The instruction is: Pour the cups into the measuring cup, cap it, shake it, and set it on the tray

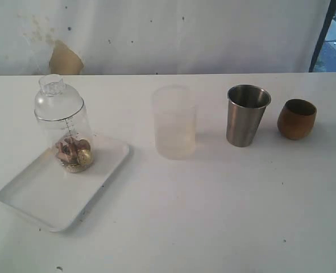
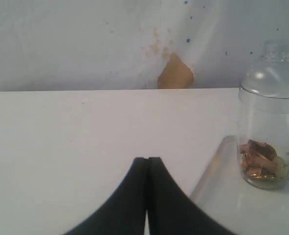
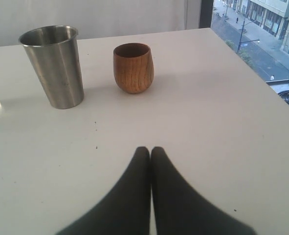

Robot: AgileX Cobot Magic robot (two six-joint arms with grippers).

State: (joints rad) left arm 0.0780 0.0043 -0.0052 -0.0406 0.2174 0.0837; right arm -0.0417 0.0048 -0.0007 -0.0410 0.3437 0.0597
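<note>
The clear measuring cup point(image 1: 65, 128) stands on the white tray point(image 1: 48, 196) at the left, with a domed clear cap on top and brown and gold pieces at its bottom. The same measuring cup point(image 2: 270, 122) and the tray point(image 2: 222, 196) show in the left wrist view. The steel tumbler point(image 1: 246, 115) and the brown cup point(image 1: 296, 119) stand at the right; the tumbler point(image 3: 54, 66) and brown cup point(image 3: 133, 67) look empty. My left gripper point(image 2: 147, 159) is shut and empty, beside the tray. My right gripper point(image 3: 150, 149) is shut and empty, short of the two cups. Neither gripper appears in the exterior view.
A frosted translucent cup point(image 1: 174, 122) stands mid-table between the tray and the tumbler. A white wall with a tan patch point(image 1: 64, 58) runs behind the table. The table's right edge point(image 3: 261, 85) drops off next to a window.
</note>
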